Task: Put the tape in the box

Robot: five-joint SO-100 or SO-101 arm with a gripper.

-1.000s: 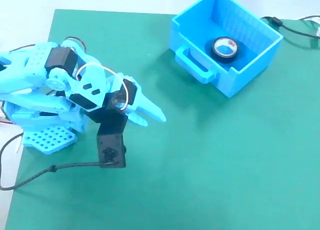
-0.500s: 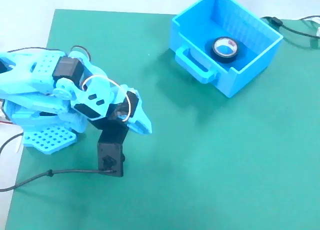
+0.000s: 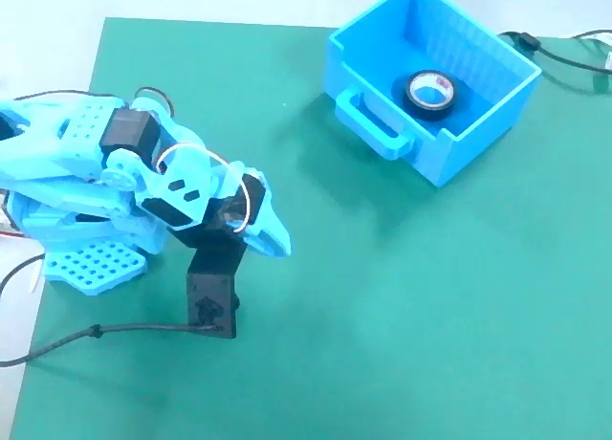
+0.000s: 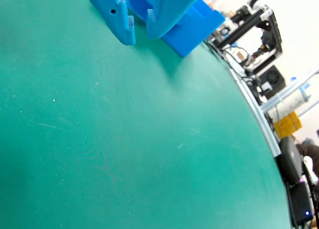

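A black roll of tape [image 3: 430,91] lies flat on the floor of the open blue box [image 3: 469,139] at the top right of the fixed view. My blue gripper [image 3: 277,246] hangs low over the green mat [image 3: 382,316] at the left, folded back close to the arm's base [image 3: 86,258] and far from the box. Its fingers come together in one point and hold nothing. In the wrist view the gripper [image 4: 140,39] enters from the top, with only a thin slit between its tips. A corner of the box [image 4: 192,32] shows behind it there.
A black cable [image 3: 96,330] trails from the wrist camera across the mat's lower left. Another cable [image 3: 564,57] runs behind the box at the top right. Beyond the mat's far edge, the wrist view shows stands and equipment [image 4: 249,35].
A second ago the jaws were slightly apart and reached further right. The arm has since sunk a little towards the mat and the jaws have closed. Nothing has moved in the last half second.
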